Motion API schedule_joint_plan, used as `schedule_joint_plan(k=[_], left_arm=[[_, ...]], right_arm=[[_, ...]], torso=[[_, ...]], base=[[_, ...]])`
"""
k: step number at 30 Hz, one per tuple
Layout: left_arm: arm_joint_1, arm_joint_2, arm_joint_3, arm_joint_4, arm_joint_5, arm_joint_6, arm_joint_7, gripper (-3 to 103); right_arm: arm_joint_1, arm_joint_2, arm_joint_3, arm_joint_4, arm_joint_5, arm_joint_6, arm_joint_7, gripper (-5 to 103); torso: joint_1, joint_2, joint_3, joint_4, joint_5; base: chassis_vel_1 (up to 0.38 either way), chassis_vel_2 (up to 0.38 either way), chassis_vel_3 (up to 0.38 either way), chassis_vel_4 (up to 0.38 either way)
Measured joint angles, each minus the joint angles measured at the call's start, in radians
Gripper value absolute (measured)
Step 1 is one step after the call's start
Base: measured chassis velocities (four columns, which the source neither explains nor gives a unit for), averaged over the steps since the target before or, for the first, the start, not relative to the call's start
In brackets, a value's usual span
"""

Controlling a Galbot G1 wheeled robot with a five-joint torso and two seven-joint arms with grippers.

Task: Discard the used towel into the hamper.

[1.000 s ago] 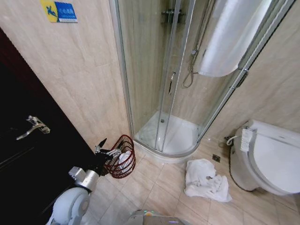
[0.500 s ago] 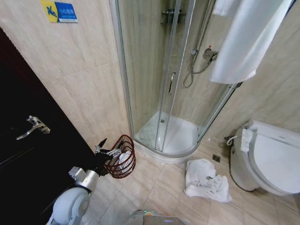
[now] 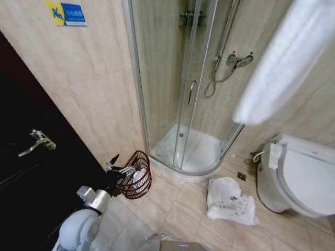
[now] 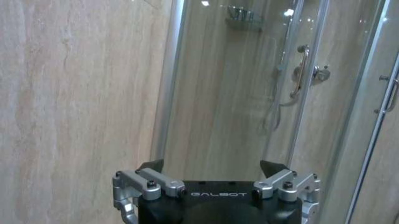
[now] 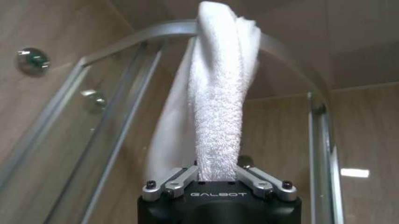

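A curved glass shower enclosure (image 3: 183, 89) stands at the far middle of the room, its white tray (image 3: 191, 151) on the floor and a chrome hose with mixer valve (image 3: 233, 60) on the tiled wall inside it. A small wire shelf (image 3: 191, 18) hangs high inside the enclosure. On the right, a white toilet (image 3: 301, 175) sits with its lid shut. A small square floor drain (image 3: 241, 176) lies between the toilet and the shower tray. On the left, a dark door (image 3: 31, 178) carries a silver lever handle (image 3: 36, 142). High on the beige tiled wall (image 3: 89, 89), a blue and yellow sign (image 3: 66, 12) is stuck.
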Motion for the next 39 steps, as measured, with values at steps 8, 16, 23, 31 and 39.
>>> schedule_joint_plan(k=[8, 16, 23, 31, 39], left_arm=[[0.000, 0.000, 0.000, 0.000, 0.000, 0.000, 0.000, 100], [0.000, 0.000, 0.000, 0.000, 0.000, 0.000, 0.000, 100], [0.000, 0.000, 0.000, 0.000, 0.000, 0.000, 0.000, 100], [0.000, 0.000, 0.000, 0.000, 0.000, 0.000, 0.000, 100], [0.000, 0.000, 0.000, 0.000, 0.000, 0.000, 0.000, 100]], right_arm=[[0.006, 0.200, -0.043, 0.192, -0.086, 0.007, -0.020, 7], [-0.019, 0.441, -0.096, 0.355, -0.302, 0.058, -0.074, 7], [-0.041, 0.568, -0.142, 0.437, -0.381, 0.085, -0.099, 7], [-0.074, 0.753, -0.222, 0.517, -0.494, 0.117, -0.121, 7], [-0.120, 0.906, -0.271, 0.543, -0.599, 0.146, -0.180, 7]], torso=[[0.000, 0.000, 0.000, 0.0004, -0.0002], [0.000, 0.000, 0.000, 0.0003, -0.0006], [0.000, 0.000, 0.000, 0.0002, 0.0001], [0.000, 0.000, 0.000, 0.0002, -0.0006], [0.000, 0.000, 0.000, 0.0002, -0.0006]], base=[[0.000, 0.000, 0.000, 0.000], [0.000, 0.000, 0.000, 0.000], [0.000, 0.000, 0.000, 0.000], [0.000, 0.000, 0.000, 0.000], [0.000, 0.000, 0.000, 0.000]])
